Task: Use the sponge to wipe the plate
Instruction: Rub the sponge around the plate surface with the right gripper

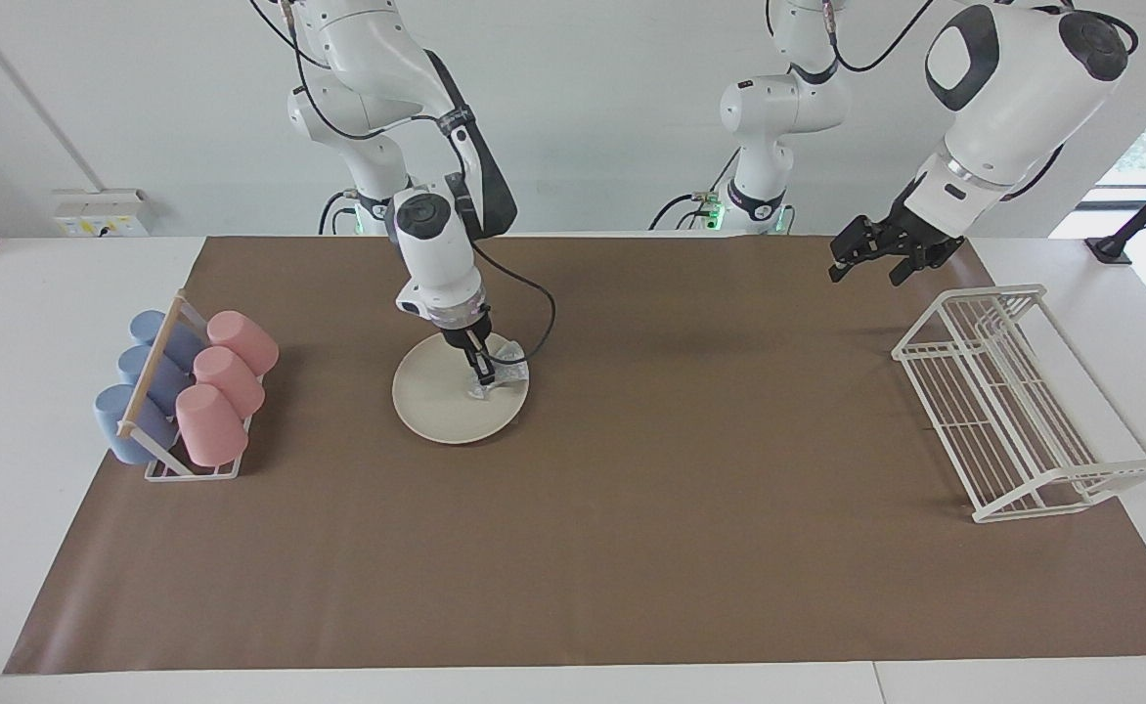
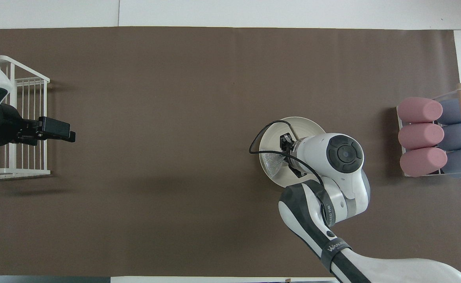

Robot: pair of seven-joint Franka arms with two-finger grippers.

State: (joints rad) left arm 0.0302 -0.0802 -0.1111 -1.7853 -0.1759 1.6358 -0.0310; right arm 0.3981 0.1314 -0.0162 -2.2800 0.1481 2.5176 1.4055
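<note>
Right gripper (image 1: 485, 376): clamped on the sponge (image 1: 503, 375), pressing it onto the plate.
Sponge: on the plate's rim zone, about three o'clock in the facing view.
Plate (image 1: 436, 396): on the brown mat (image 1: 632, 548), beside the cup rack (image 1: 187, 396).
Left gripper (image 1: 864, 256): fingers spread, holding nothing, waiting above the mat near the white wire rack (image 1: 1023, 401).

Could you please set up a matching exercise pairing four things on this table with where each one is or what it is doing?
Things:
1. sponge
2. plate
3. left end effector
4. pink cups

Places or states:
A. in the cup rack
B. on the brown mat, under the sponge
C. raised near the white wire rack
D. gripped by the right end effector

Pairs: 1-D, 2-B, 3-C, 4-A
</note>
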